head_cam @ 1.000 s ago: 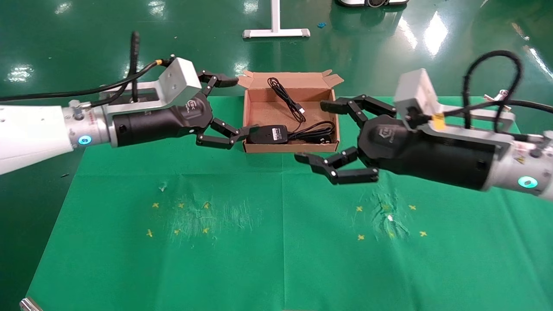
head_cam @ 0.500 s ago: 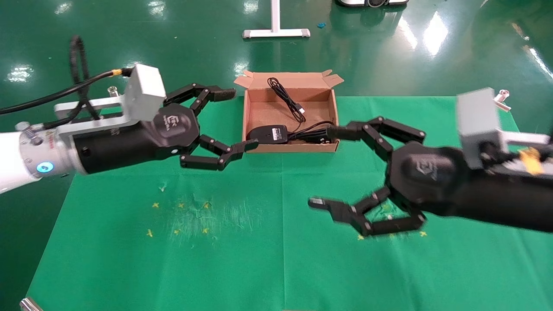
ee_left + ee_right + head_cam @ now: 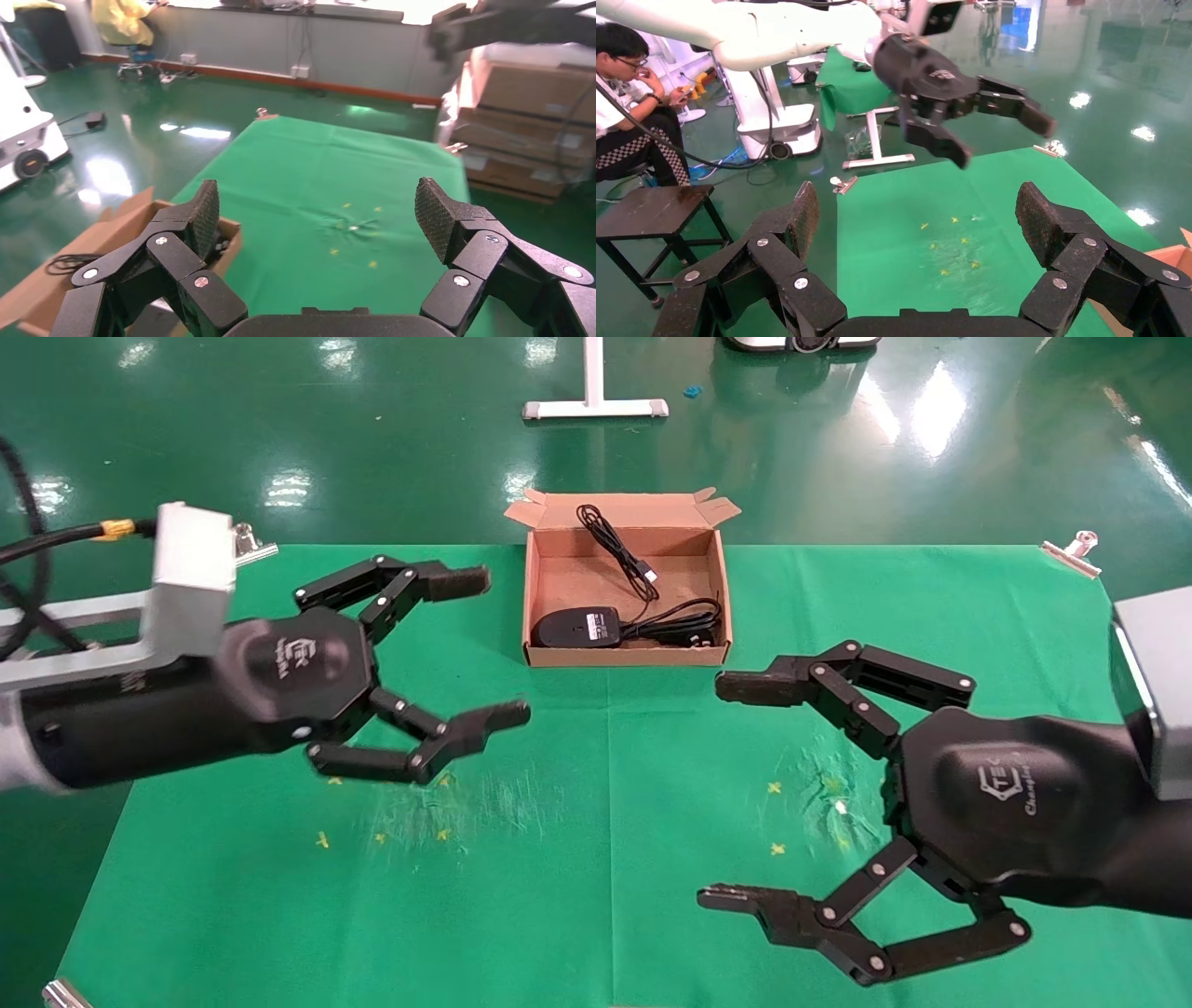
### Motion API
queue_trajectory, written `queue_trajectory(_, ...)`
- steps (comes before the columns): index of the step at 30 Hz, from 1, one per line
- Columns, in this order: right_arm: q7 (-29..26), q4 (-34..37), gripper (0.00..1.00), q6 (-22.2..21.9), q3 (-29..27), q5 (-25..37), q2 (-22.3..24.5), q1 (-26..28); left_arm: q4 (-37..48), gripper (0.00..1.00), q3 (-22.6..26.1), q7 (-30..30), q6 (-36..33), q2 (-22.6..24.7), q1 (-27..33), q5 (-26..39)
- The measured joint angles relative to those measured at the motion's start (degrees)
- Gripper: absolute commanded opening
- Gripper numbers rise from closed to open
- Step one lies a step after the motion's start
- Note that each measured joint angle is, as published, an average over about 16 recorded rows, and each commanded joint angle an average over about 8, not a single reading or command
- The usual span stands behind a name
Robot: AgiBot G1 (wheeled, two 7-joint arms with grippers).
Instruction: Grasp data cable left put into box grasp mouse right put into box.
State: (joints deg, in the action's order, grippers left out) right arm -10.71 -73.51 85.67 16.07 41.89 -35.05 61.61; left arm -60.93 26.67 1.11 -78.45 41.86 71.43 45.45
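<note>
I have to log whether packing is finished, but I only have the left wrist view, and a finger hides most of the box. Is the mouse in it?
Observer: Yes. The head view shows the mouse lying inside the box, in its near left corner, with a white label showing.
Operator: And the data cable?
Observer: Also inside. The data cable lies bundled beside the mouse, along the box's near wall.
Operator: Is the right gripper holding anything?
Observer: No. The right gripper is open and empty, over the green cloth, nearer the robot than the box.
</note>
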Motion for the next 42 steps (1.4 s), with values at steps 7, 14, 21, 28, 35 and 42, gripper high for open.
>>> queue_trajectory(7,0.01,-0.02,1.0,0.03,0.02,-0.07,0.04,-0.01,-5.71,1.0,-4.81,4.35,-3.27,-3.09,-4.45,-1.62)
queue_trajectory(14,0.02,-0.04,1.0,0.05,0.03,-0.14,0.08,-0.03,-10.79,1.0,-9.07,8.11,-6.19,-5.82,-8.4,-3.06)
queue_trajectory(21,0.03,-0.06,1.0,0.08,0.03,-0.21,0.13,-0.06,-13.6,1.0,-11.45,10.05,-7.81,-7.34,-10.6,-3.91)
queue_trajectory(28,0.03,-0.06,1.0,0.09,0.03,-0.22,0.14,-0.08,-13.92,1.0,-11.75,10.24,-8.0,-7.53,-10.87,-4.07)
queue_trajectory(35,0.04,-0.03,1.0,0.07,0.05,-0.18,0.12,-0.05,-13.35,1.0,-11.26,9.95,-7.67,-7.23,-10.44,-3.91)
queue_trajectory(42,0.04,-0.01,1.0,0.06,0.06,-0.16,0.09,-0.03,-13.01,1.0,-10.98,9.8,-7.46,-7.05,-10.18,-3.77)
